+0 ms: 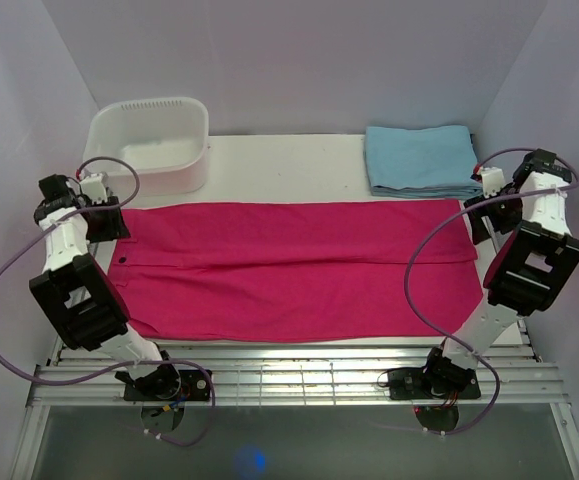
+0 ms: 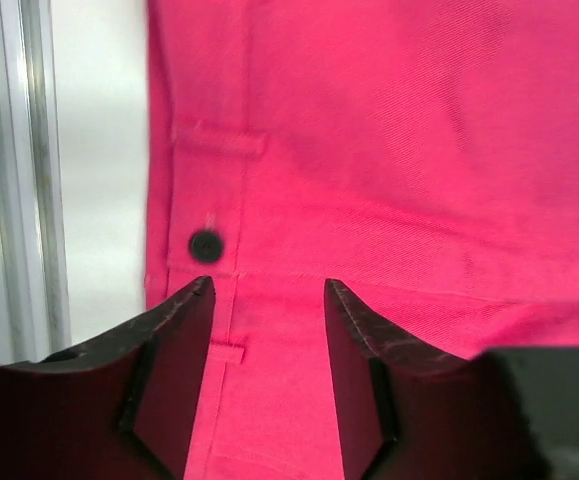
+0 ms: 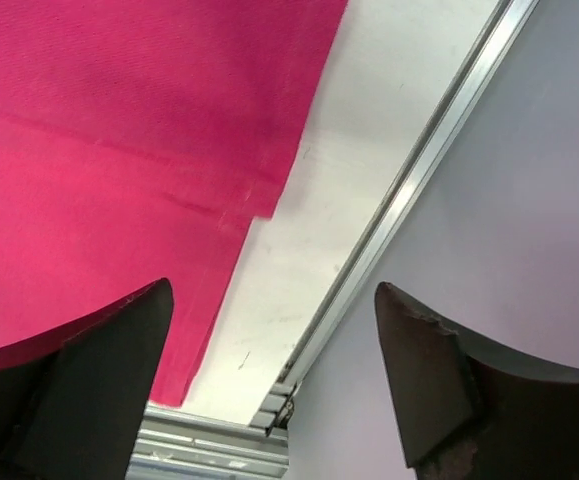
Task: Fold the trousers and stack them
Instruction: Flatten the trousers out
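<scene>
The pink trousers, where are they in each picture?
Top view: the trousers lie flat across the middle, waist at the left, leg ends at the right.
Left wrist: they fill most of the picture; the waistband's black button sits left of centre.
Right wrist: the leg ends fill the upper left.
Shared landmark: the white table, which shows beside the trousers' edge in every view.

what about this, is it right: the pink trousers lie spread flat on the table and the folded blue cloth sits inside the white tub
No: the folded blue cloth sits on the table at the back right, outside the white tub. The pink trousers do lie spread flat. The top external view shows it.
</scene>
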Tool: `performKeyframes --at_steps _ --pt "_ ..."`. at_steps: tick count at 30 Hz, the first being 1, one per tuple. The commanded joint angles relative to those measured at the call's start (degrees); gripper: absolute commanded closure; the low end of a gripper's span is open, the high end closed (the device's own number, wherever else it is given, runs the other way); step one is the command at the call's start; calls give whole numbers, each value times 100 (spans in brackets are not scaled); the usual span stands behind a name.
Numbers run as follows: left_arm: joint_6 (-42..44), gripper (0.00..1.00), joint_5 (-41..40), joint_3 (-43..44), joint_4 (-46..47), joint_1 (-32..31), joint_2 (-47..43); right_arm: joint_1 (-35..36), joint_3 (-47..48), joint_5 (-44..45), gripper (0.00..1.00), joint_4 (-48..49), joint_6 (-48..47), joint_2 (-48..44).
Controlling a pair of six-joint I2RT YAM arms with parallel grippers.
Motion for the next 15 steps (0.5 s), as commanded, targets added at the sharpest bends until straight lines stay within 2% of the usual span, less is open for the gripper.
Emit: performKeyframes --at_steps 1,2,3,7,9,15 --pt "410 41 337 279 -123 -368 -336 -36 -296 -412 15 -696 -496 -828" --pt "445 36 320 209 -88 -438 -319 16 -593 -518 22 -802 -592 -907" --pt "420 36 267 174 17 -604 -275 69 -787 -606 35 -864 -610 -978" --pt "60 38 30 -28 570 -922 6 367 -1894 -590 60 -654 -558 -1285" --pt "-150 41 -146 -73 816 -1071 226 552 -2491 -423 67 -277 -461 -1339" --pt "-652 49 -558 6 1326 -1116 1059 658 -3346 357 76 812 -417 -953"
